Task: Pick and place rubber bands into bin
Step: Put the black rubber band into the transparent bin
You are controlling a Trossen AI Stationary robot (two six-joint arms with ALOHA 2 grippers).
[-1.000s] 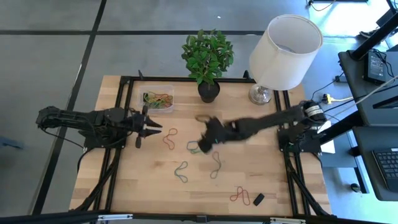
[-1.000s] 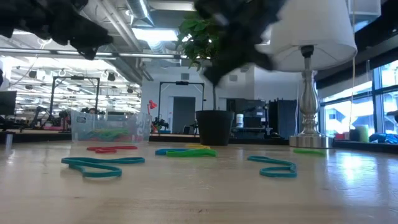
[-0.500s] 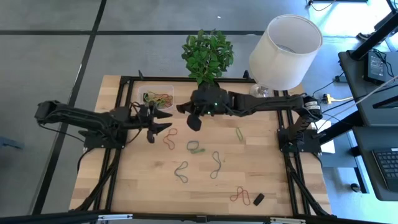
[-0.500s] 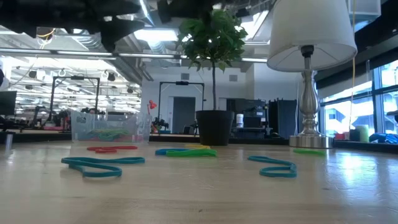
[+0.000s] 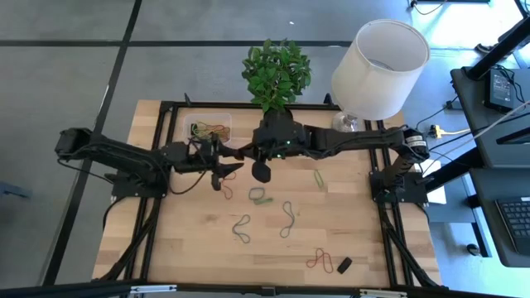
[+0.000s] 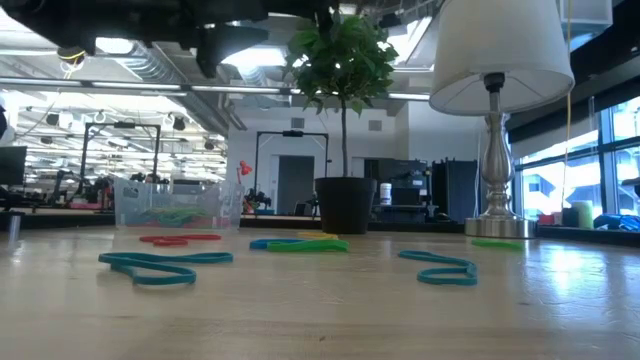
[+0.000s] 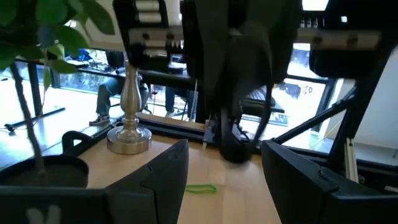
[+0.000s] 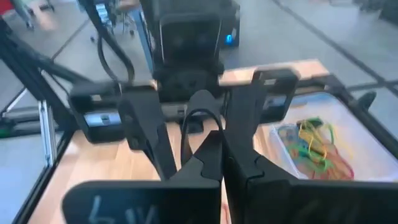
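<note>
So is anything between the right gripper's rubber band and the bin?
Partly: the left gripper, jaws open, hangs facing the right gripper that pinches the dark rubber band, close beside its line to the bin. Nothing else visible.

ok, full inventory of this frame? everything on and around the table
loose rubber bands: eight; two red, two teal, one blue, two greenish, one yellow; spread over the table's middle and front
bin: one, clear, back left, mixed bands inside
black block: one, front right
plant: one, green, black pot, back centre
lamp: one, white shade, silver base, back right
table: one, light wood, black frame
dark band: one thin loop, apparently pinched in the right claw
left claw: open, raised beside the bin
right claw: shut, raised in front of the plant
</note>
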